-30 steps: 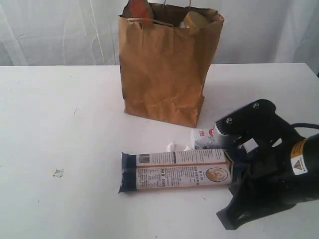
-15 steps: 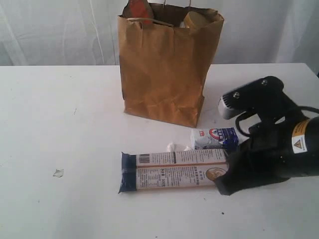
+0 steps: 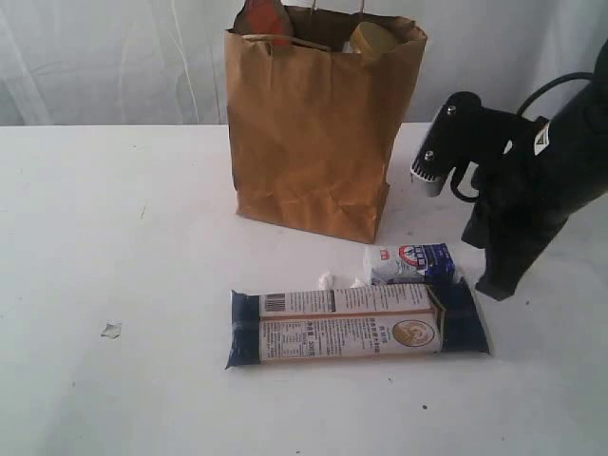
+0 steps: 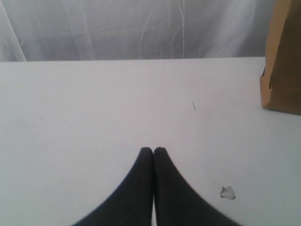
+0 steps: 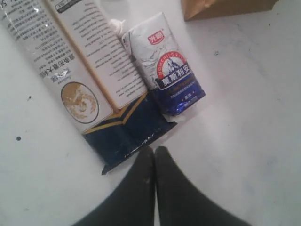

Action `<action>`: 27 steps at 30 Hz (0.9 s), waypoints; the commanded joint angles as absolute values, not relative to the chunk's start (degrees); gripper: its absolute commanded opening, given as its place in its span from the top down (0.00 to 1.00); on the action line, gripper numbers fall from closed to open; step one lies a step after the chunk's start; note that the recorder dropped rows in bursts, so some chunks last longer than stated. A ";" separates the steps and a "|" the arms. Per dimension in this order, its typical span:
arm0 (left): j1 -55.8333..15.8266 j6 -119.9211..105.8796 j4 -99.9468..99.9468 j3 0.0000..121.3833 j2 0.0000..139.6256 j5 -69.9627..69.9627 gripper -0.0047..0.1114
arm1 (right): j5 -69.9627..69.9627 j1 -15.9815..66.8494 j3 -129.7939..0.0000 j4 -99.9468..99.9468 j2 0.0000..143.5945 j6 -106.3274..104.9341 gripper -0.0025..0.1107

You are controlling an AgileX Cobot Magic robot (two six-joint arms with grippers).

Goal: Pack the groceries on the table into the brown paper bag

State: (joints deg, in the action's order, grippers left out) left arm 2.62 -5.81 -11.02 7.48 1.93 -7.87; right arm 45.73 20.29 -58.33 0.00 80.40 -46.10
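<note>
Two packets on tabletop (image 3: 114, 237): long dark-blue-and-white packet (image 3: 356, 326) flat, small blue-white packet (image 3: 410, 263) just beside it, both near brown paper bag (image 3: 313, 133). Closed, empty: right fingers (image 5: 141, 188) by long packet's dark end, left fingers (image 4: 141, 188) over bare tabletop.

A white curtain (image 3: 114, 57) hung in soft vertical folds along the far side, running the full width from left to right. The white tabletop (image 3: 95, 237) met it at a straight far edge. Light was even and diffuse, shadows faint.
</note>
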 commanded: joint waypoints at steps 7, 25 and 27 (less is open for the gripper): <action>2.72 -6.26 -11.45 7.48 1.98 -5.00 0.96 | 42.73 19.99 -58.58 13.04 80.48 -47.79 0.55; 2.72 -6.26 -11.45 7.48 1.98 -4.76 0.96 | 35.52 19.99 -58.58 21.39 80.75 -47.42 0.44; 2.72 -6.15 -11.45 7.48 1.98 -4.76 0.96 | 35.79 19.99 -58.58 23.90 80.74 -47.42 0.44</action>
